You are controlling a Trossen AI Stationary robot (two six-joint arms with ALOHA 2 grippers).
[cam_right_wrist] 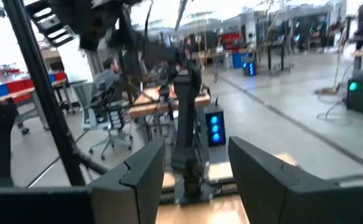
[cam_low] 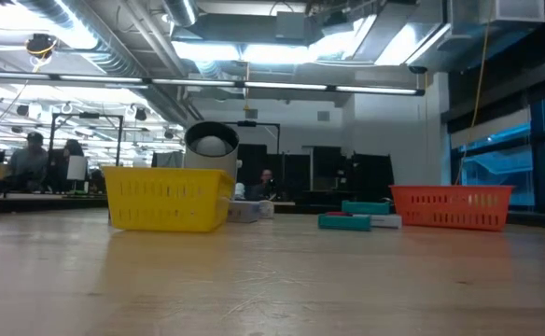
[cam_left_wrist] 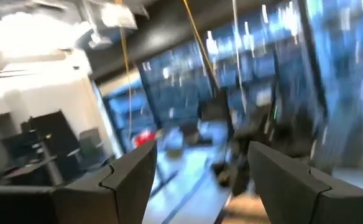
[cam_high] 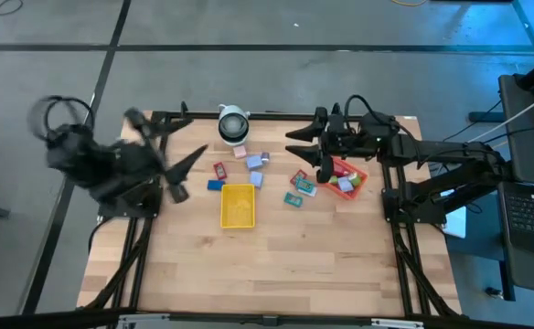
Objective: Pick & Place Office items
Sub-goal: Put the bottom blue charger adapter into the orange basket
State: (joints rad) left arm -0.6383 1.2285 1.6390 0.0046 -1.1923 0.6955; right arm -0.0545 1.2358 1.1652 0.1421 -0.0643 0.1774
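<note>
While both claws hang open, office items [cam_high: 253, 164] lie between.

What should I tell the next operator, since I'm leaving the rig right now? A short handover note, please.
Left gripper: open, empty, raised near the table's left edge.
Right gripper: jaws apart, nothing between them, raised near the red-orange tray.
Office items: most lie loose on the table between the two trays; a few already sit in the red-orange tray.
Yellow tray: mid-table; nothing visible in it.
White round object: at the far edge.
Done: a few items placed.
Left: pick the loose items and place them in the trays.
</note>
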